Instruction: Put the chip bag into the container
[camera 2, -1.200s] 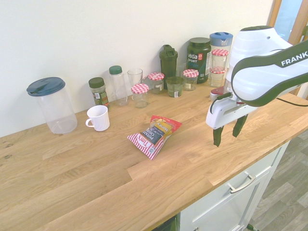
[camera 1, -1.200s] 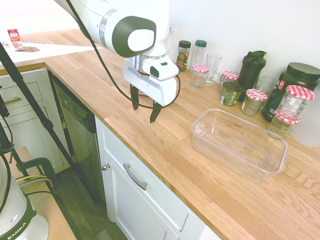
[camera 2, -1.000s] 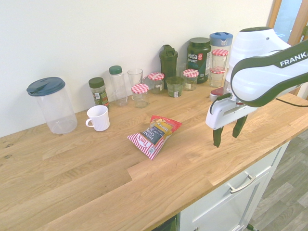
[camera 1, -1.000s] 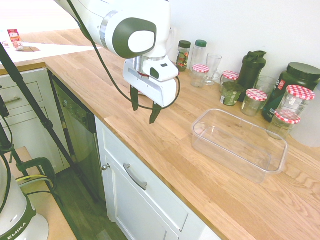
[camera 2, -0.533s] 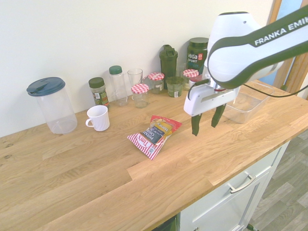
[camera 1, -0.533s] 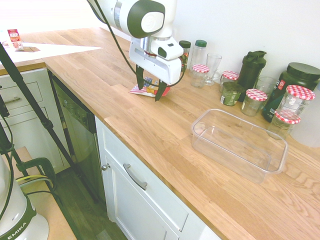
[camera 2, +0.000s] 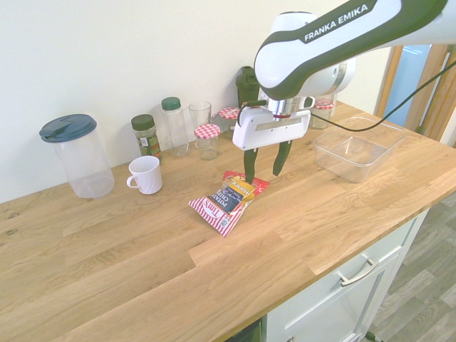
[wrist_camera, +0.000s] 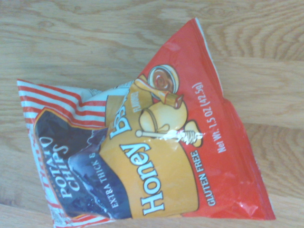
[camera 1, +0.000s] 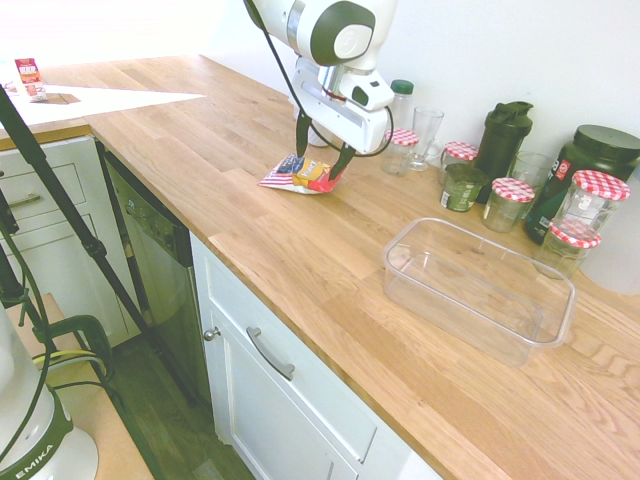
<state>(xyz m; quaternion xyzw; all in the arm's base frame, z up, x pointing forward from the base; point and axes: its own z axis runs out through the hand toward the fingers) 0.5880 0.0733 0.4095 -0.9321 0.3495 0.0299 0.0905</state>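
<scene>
You're seeing the chip bag (camera 2: 229, 198) lying flat on the wooden tabletop (camera 2: 142, 242), about midway between the front edge and the wall, w/ the claw (camera 2: 262, 165) hanging just above its red end, fingers spread, holding nothing. Clear plastic container (camera 1: 478, 287) is sitting well apart. Red-checked-lid jars (camera 1: 512, 203) are standing along the wall behind.

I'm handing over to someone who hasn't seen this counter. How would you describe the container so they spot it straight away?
On the wooden counter, follow the row of jars and bottles along the wall to its far end from the chip bag. The container sits just in front of them, nearer the counter's edge. It is the only low, wide, clear rectangular tub, lidless and empty; its neighbours are tall jars with red-checked lids.
</scene>
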